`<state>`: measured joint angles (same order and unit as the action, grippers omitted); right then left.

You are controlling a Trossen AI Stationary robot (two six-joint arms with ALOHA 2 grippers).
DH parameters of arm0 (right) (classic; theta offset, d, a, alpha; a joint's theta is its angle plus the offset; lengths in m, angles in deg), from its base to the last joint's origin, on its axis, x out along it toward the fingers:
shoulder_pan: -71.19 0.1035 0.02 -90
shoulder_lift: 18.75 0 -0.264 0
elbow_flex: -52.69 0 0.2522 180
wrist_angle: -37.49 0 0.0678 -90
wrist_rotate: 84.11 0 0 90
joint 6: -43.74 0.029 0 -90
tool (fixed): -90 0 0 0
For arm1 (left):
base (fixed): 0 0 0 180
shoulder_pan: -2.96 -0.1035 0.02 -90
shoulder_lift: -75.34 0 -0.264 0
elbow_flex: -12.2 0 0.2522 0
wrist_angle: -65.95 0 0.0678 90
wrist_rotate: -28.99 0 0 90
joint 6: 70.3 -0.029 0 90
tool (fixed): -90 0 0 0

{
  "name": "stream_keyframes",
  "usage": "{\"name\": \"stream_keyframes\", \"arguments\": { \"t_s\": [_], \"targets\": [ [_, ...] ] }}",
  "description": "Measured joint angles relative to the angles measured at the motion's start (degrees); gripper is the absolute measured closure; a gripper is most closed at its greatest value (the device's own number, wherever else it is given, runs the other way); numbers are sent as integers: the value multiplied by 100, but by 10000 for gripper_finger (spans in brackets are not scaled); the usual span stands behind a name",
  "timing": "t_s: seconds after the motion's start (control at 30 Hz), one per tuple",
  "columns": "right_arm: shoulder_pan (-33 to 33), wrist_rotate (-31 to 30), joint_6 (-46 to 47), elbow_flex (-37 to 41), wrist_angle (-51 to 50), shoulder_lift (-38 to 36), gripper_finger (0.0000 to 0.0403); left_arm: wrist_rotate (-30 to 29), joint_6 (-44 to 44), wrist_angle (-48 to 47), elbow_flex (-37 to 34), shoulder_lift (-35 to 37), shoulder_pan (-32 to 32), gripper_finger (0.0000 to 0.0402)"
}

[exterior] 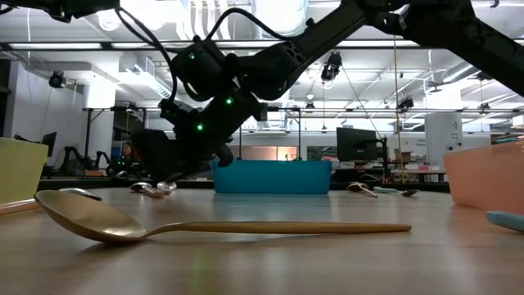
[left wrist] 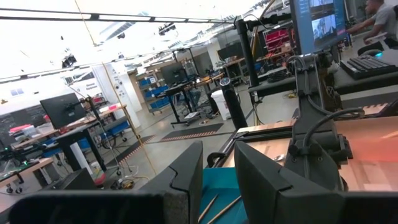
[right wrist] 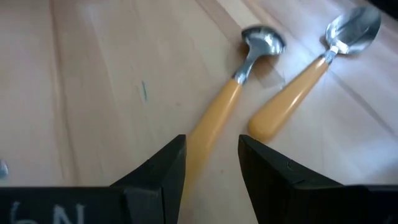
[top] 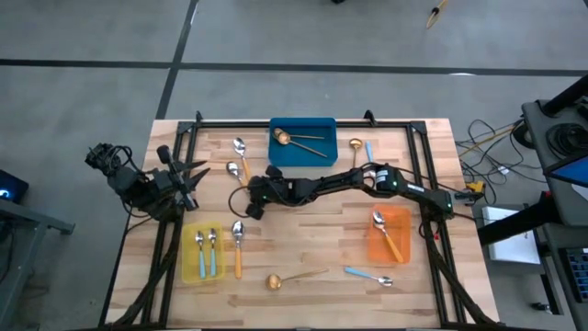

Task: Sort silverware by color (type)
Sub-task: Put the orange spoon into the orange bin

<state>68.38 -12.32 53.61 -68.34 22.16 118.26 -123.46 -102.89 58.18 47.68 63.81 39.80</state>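
Observation:
Two orange-handled spoons (right wrist: 292, 93) lie flat on the table left of the blue bin (top: 303, 145). My right gripper (right wrist: 211, 146) reaches in from the right, slanting down, open over them (top: 242, 197). Its fingers stand on either side of the handle end (right wrist: 211, 124) of the nearer spoon, whose bowl (right wrist: 264, 40) points away. I see no touch. My left gripper (top: 191, 175) waits open and empty at the table's left edge. Other loose spoons: orange-handled (top: 238, 244), gold (top: 294, 278), blue-handled (top: 369, 276), and a gold and a blue-handled one (top: 361, 147).
The blue bin holds gold spoons. The yellow bin (top: 204, 253) holds two blue-handled spoons. The orange bin (top: 390, 234) holds an orange-handled spoon. A black frame (top: 303, 122) runs along the table's far edge and sides. In the low view the gold spoon (exterior: 205, 228) lies nearest.

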Motion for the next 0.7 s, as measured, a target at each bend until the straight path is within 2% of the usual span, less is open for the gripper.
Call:
{"name": "stream_keyframes", "arguments": {
  "t_s": [0.47,0.57,0.7],
  "targets": [
    [2,-67,61,70,342,7,262,-1,-62,1,0,0,0,327],
    [2,174,64,70,364,5,247,-1,-62,0,0,0,0,327],
    [2,174,81,70,358,5,212,-1,-62,-1,0,2,0,327]
  ]
}}
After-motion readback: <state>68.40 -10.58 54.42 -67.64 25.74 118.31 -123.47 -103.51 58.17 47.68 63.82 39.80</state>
